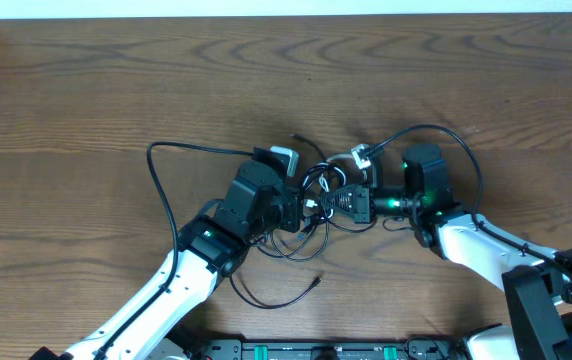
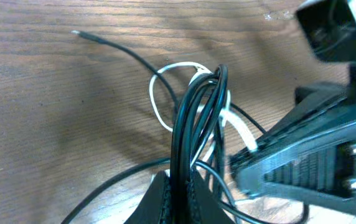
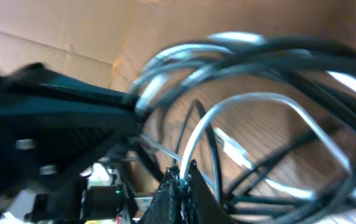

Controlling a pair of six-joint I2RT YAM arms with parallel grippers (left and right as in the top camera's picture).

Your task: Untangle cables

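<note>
Overhead table [image 1: 86, 90]: brown wood.
Left gripper [image 2: 179, 196]: fingers clamped on the black cables [image 2: 193, 118].
Right gripper [image 3: 182, 183]: fingers together; hold unclear.
Cables: tangled mid-table between grippers, strands trailing toward 9 and 6 o'clock.

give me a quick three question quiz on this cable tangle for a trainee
1. True or false: the left jaws are shut on a bundle of black cables.
2. Where is the white cable? A) looped in among the black ones B) lying alone, far from the tangle C) coiled neatly by itself
3. Which arm does the loose plug end on the table lie nearer?

Key: 1 true; 2 A; 3 the left arm.
</note>
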